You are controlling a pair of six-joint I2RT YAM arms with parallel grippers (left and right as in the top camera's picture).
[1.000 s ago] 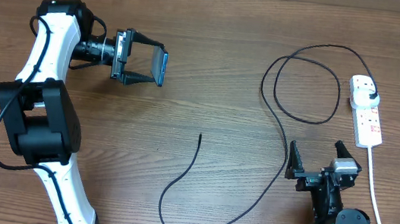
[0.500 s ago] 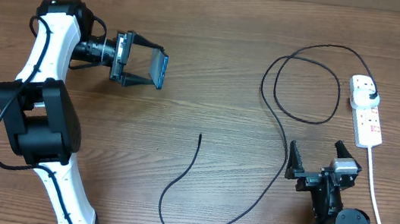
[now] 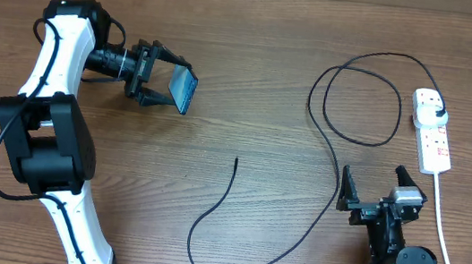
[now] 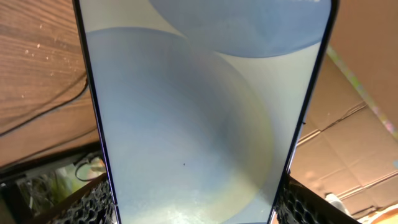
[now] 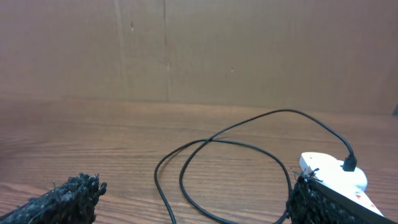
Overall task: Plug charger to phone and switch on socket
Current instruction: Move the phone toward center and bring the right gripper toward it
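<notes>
My left gripper (image 3: 172, 88) is shut on the phone (image 3: 184, 90), held above the table at the upper left and tilted. In the left wrist view the lit light-blue screen (image 4: 199, 112) fills the frame between my fingers. The charger cable (image 3: 334, 144) loops at the right and runs down to its free connector end (image 3: 236, 160) at mid-table. Its black plug (image 3: 437, 108) sits in the white socket strip (image 3: 432, 134) at the far right. My right gripper (image 3: 374, 187) is open and empty, near the front right. The cable loop (image 5: 230, 168) and strip (image 5: 333, 174) show in the right wrist view.
The strip's white cord (image 3: 444, 239) runs down the right side toward the table's front edge, just right of my right arm. A cardboard wall (image 5: 199, 50) stands behind the table.
My left gripper has rotated with the phone, tilting it so its screen shows more from above. The right arm, cable and socket strip have not moved.
</notes>
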